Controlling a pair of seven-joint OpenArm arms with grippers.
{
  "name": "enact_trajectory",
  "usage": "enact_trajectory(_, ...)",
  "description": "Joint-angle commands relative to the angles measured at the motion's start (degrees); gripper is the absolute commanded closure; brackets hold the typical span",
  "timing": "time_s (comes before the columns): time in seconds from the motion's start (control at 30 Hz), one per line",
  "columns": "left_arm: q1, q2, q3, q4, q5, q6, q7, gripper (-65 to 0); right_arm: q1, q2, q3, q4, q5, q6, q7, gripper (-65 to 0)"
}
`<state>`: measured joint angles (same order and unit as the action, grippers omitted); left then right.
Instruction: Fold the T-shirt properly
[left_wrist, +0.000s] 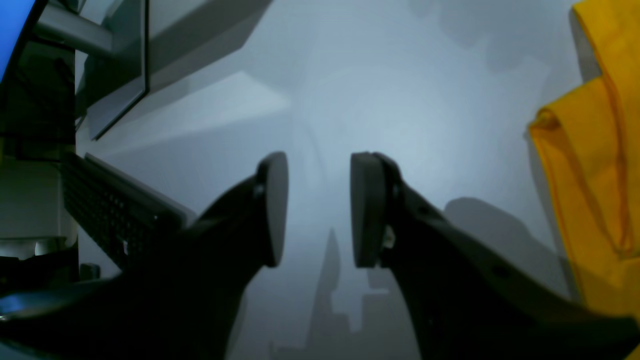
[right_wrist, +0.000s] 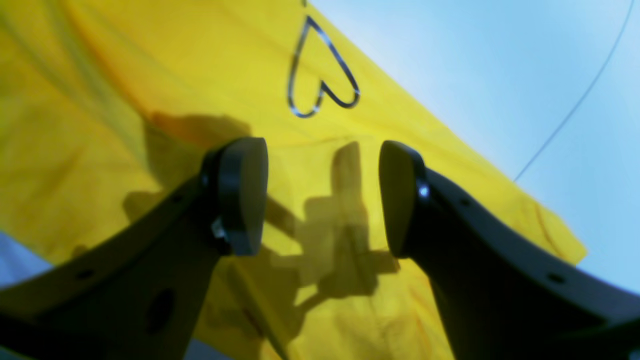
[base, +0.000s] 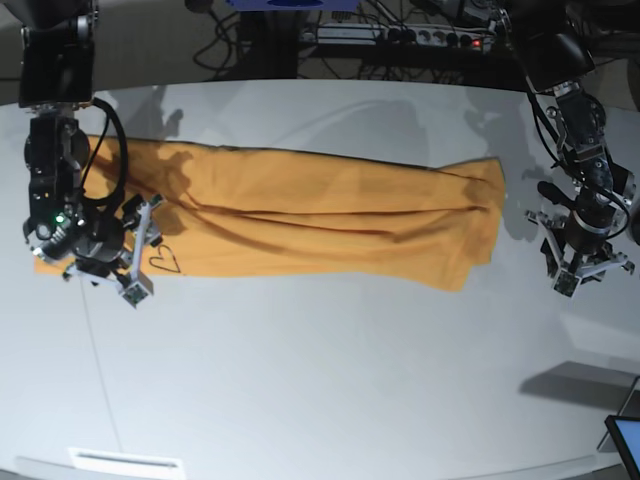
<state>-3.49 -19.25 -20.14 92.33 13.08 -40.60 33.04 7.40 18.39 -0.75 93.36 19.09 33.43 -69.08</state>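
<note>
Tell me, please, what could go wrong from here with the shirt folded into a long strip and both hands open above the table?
1. The right hand hovers open over the orange-yellow cotton T-shirt near its dark heart outline; closing there might pinch only the top layer, so the fold could peel apart.
2. The left hand is open over bare white table, beside the shirt's bunched end; a grasp there could miss the cloth or catch just a loose flap.

The T-shirt (base: 320, 225), orange-yellow, lies folded into a long horizontal band across the upper middle of the base view, flat on the desk (base: 330, 380). A dark heart outline (base: 165, 260) marks its lower left end. The right end looks loosely bunched, with creases running lengthwise.
</note>
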Motion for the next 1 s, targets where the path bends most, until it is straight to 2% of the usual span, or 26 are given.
enact_trajectory(0.0, -0.78, -1.11, -0.3, 0.81, -0.2, 0.6, -0.99, -21.7, 0.82, 0.64, 0.36, 0.22, 0.12, 0.11, 0.73, -34.2)
enact_trajectory(0.33, -0.78, -1.11, -0.3, 0.81, -0.2, 0.6, -0.99, -21.7, 3.46, 0.73, 0.18, -6.2, 0.2, 0.28, 3.54, -34.2)
enact_trajectory(0.53, -0.78, -1.11, -0.3, 0.81, -0.2, 0.6, -0.99, -21.7, 5.04, 0.99, 0.18, -6.37, 0.2, 0.28, 2.93, -34.2)
enact_trajectory(0.67, -0.78, -1.19, -0.3, 0.81, -0.2, 0.6, -0.99, -21.7, 6.18, 1.08, 0.18, -6.28, 0.12, 0.28, 0.64, -34.2)
enact_trajectory(0.97, -0.78, -1.19, -0.3, 0.81, -0.2, 0.6, -0.99, -21.7, 6.89, 1.08, 0.18, -9.36, 0.03, 0.28, 2.66, -34.2)
